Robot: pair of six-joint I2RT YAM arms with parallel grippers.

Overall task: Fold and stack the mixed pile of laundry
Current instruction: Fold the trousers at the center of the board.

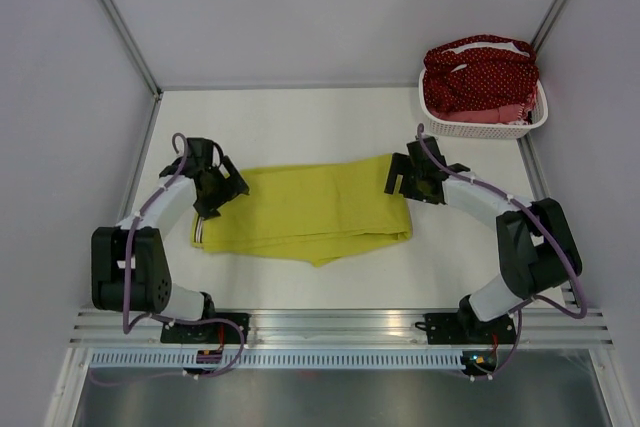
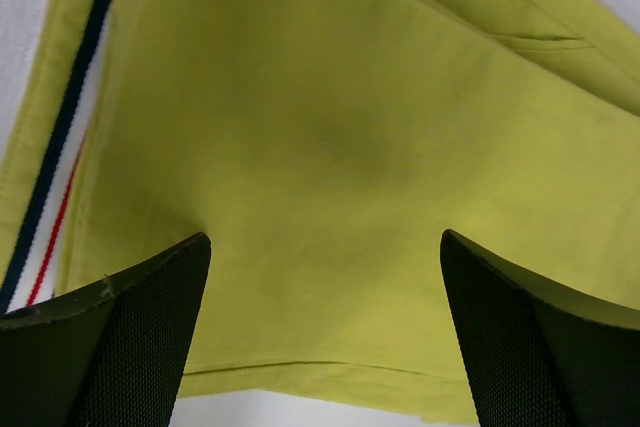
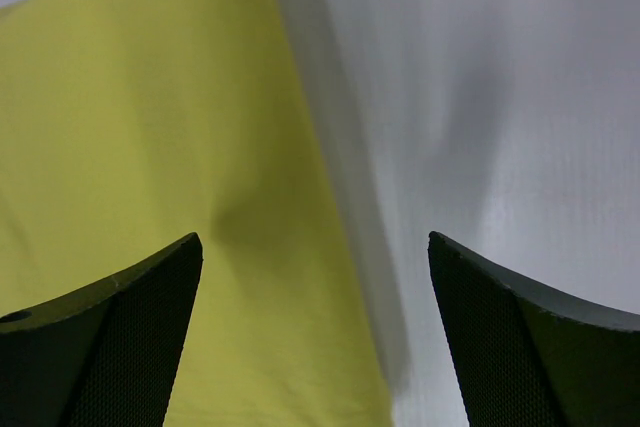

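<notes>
A white table fills the space between grey walls. Across its middle lies a yellow-green garment, folded into a long flat band running left to right. At the far right corner sits a white perforated basket holding a dark red white-dotted cloth heaped over a pink piece. The left gripper hangs over the garment's left end, jaws wide apart and gripping nothing. The right gripper hangs over the garment's right edge, jaws also wide apart and empty, one finger above cloth, the other above bare table. A navy, white and red striped band runs along the garment's left end.
</notes>
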